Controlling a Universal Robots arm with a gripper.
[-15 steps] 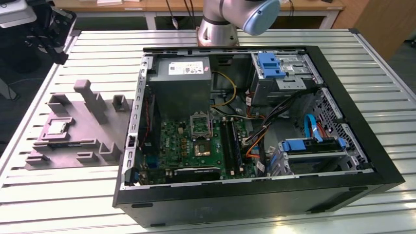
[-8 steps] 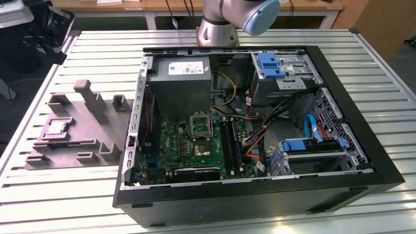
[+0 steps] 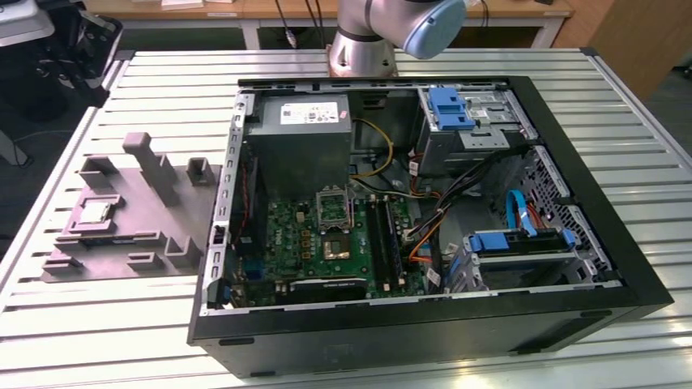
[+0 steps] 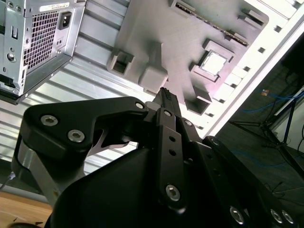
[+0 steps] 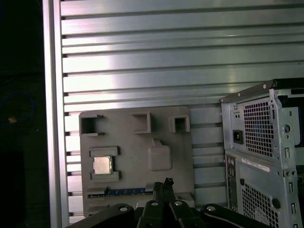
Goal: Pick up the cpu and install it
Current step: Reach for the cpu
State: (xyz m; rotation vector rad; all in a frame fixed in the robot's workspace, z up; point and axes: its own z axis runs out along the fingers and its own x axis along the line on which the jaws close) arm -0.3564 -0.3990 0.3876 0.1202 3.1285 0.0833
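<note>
The gripper (image 5: 164,184), closed and empty, hangs above the tray (image 5: 128,154); the cpu (image 5: 102,165) lies in a tray pocket, off to its side.

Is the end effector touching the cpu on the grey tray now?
Apart. In the first wrist view the end effector sits away from the cpu, with bare tray between them.

Exterior view sat high, angled down into the open computer case (image 3: 433,203), with the grey tray (image 3: 119,219) on the exterior view's left and the arm base (image 3: 362,49) at the far edge. First wrist view looked straight down from well above. Second wrist view looked obliquely (along the gripper (image 4: 165,92)). Both wrist views shared the tray, the slatted table (image 5: 166,57) and the case's rear
</note>
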